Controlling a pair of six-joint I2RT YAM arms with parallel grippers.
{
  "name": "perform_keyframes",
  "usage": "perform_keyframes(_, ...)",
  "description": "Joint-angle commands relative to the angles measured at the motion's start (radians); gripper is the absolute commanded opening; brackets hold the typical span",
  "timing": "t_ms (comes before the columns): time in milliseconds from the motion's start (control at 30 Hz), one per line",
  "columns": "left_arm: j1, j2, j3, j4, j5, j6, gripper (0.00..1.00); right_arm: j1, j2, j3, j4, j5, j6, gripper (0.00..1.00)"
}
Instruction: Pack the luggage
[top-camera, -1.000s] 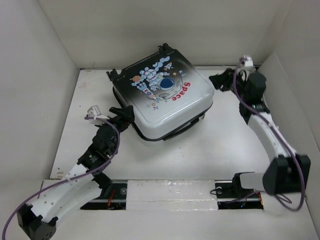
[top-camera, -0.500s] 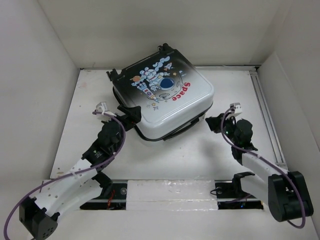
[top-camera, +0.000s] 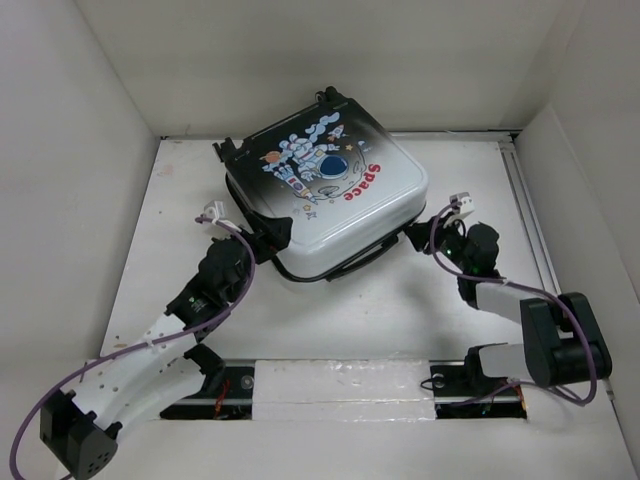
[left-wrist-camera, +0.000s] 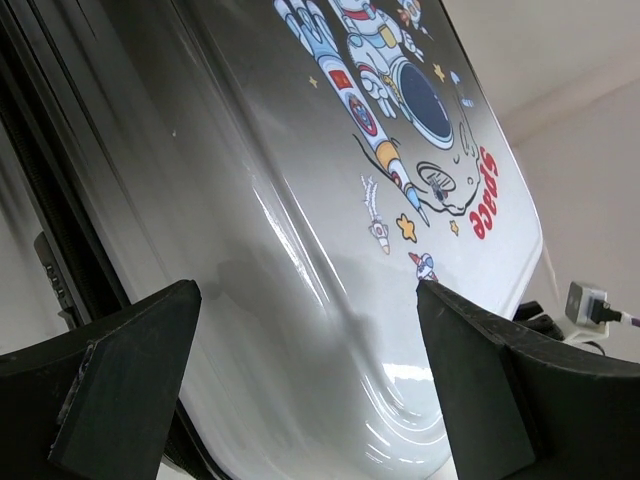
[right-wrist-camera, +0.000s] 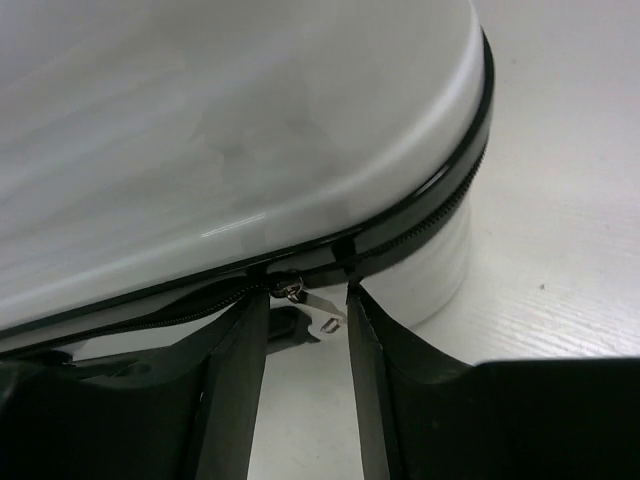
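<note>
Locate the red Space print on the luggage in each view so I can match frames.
Top external: red Space print on the luggage lid, upper middle of frame.
Left wrist: right of centre, upper half.
Right wrist: not in it.
Shared landmark: the white shell, its rounded near edge, in all three.

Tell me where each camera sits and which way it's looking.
Top external: above and behind the robot, looking down on the luggage, left arm and right arm.
Left wrist: beside the luggage, facing its printed shell; open left gripper frames it.
Right wrist: low at the luggage's edge; right gripper straddles the zipper pull.
Shared: the luggage.
</note>
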Motion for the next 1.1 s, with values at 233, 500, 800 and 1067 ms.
perform_keyframes(233,0.006,0.012,0.028,0.047,0.070,0.005,0.86,0.050,0.079,0.095,0.099,-0.031,-0.058,0.33)
perform_keyframes(500,0.006,0.058,0.028,0.106,0.108,0.005,0.85,0.094,0.079,0.086,0.110,0.035,-0.039,0.00)
perform_keyframes(800,0.006,0.171,0.019,0.249,0.141,-0.006,0.84,0.377,-0.134,0.051,-0.213,0.280,-0.047,0.00)
perform_keyframes(1067,0.006,0.225,0.039,0.306,0.150,-0.015,0.84,0.487,-0.392,0.147,-0.714,0.426,-0.065,0.00)
